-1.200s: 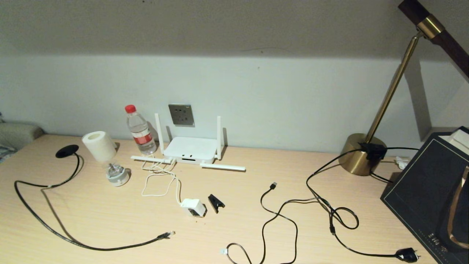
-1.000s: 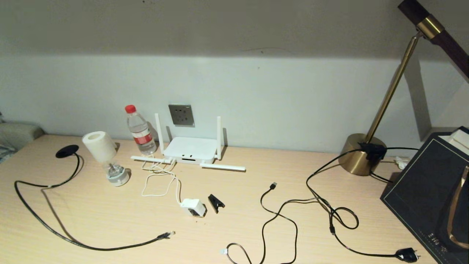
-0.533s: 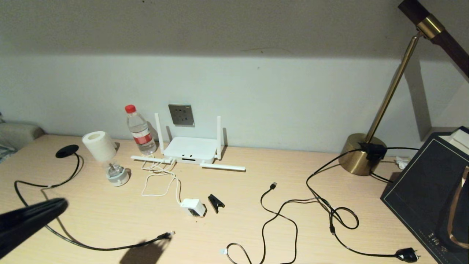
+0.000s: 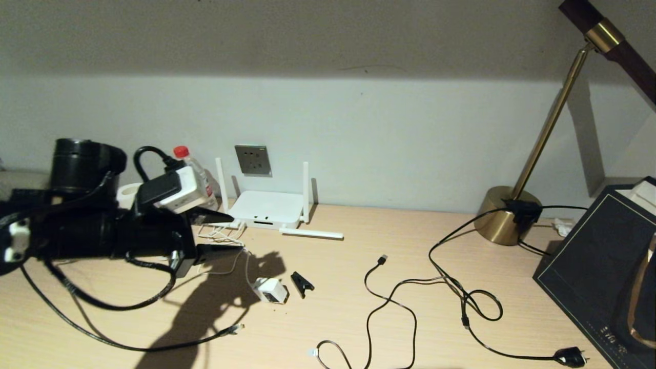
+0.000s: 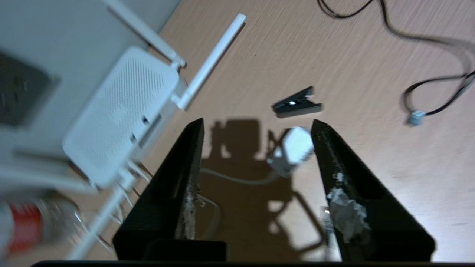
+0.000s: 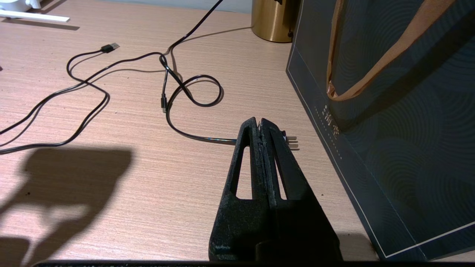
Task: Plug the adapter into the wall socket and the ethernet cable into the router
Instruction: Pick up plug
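Observation:
The white adapter [image 4: 271,291] lies on the desk on its thin white cord, in front of the router [image 4: 266,210]. Above the router, the grey wall socket [image 4: 253,159] is set in the wall. My left gripper [image 4: 236,234] hovers open above the cord, left of and behind the adapter. In the left wrist view the adapter [image 5: 295,148] shows between the spread left gripper [image 5: 257,122] fingers, with the router [image 5: 118,118] to one side. The ethernet cable [image 4: 102,341] trails along the front left, its clear connector [image 4: 234,328] lying free. My right gripper [image 6: 259,120] is shut and empty, well above the desk.
A black clip [image 4: 302,283] lies right beside the adapter. A USB-tipped cable [image 4: 382,260] and the lamp cord with its black plug [image 4: 569,355] loop across the right half. The brass lamp base [image 4: 505,215] and a dark bag [image 4: 599,266] stand far right. A water bottle [image 4: 180,151] stands behind my left wrist.
My left arm has swung in from the lower left, up and over the desk toward the adapter. It now hides the paper roll and the cable's black disc.

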Controlling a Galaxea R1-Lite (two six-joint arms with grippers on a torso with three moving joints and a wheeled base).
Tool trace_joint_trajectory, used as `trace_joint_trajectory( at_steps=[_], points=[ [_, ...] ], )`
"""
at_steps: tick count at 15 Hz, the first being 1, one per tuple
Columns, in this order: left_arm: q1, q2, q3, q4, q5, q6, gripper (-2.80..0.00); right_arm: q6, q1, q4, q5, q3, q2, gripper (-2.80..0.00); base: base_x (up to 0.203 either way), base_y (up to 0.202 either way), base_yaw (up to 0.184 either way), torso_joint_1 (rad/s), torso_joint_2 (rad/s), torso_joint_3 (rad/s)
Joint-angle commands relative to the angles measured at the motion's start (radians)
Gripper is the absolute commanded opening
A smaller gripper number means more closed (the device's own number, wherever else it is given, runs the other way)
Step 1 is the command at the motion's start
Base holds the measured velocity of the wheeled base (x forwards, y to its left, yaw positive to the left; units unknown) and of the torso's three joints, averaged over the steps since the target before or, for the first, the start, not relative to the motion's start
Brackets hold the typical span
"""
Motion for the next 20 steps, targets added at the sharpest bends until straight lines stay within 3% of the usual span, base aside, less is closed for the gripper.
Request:
trace_joint_trajectory(
  at_steps=[1, 4, 5, 6, 10, 13, 20],
  points=[
    [-0.023, 0.195, -0.203, 0.168, -0.033, 0.278, 0.0, 0.0, 0.0, 0.001, 0.0, 0.0, 0.002, -2.8, 0.0, 0.0, 0.0, 0.0, 0.0, 0.0],
    [-0.035, 0.305, -0.476, 0.563, -0.046, 0.618, 0.0, 0.0, 0.0, 0.001, 0.0, 0.0, 0.002, -2.8, 0.0, 0.0, 0.0, 0.0, 0.0, 0.0],
    [-0.037, 0.347, -0.529, 0.689, -0.032, 0.743, 0.0, 0.0, 0.0, 0.001, 0.0, 0.0, 0.002, -2.8, 0.0, 0.0, 0.0, 0.0, 0.0, 0.0],
    [-0.045, 0.379, -0.549, 0.753, 0.012, 0.815, 0.0, 0.0, 0.0, 0.001, 0.0, 0.0, 0.0, -2.8, 0.0, 0.0, 0.0, 0.0, 0.0, 0.0],
    [-0.105, 0.425, -0.536, 0.772, 0.042, 0.794, 0.0, 0.0, 0.0, 0.001, 0.0, 0.0, 0.002, -2.8, 0.0, 0.0, 0.0, 0.0, 0.0, 0.0],
    [-0.171, 0.43, -0.488, 0.762, 0.047, 0.689, 0.0, 0.0, 0.0, 0.001, 0.0, 0.0, 0.001, -2.8, 0.0, 0.0, 0.0, 0.0, 0.0, 0.0],
    [-0.174, 0.473, -0.492, 0.727, 0.102, 0.661, 0.0, 0.0, 0.0, 0.001, 0.0, 0.0, 0.001, -2.8, 0.0, 0.0, 0.0, 0.0, 0.0, 0.0]
  ],
)
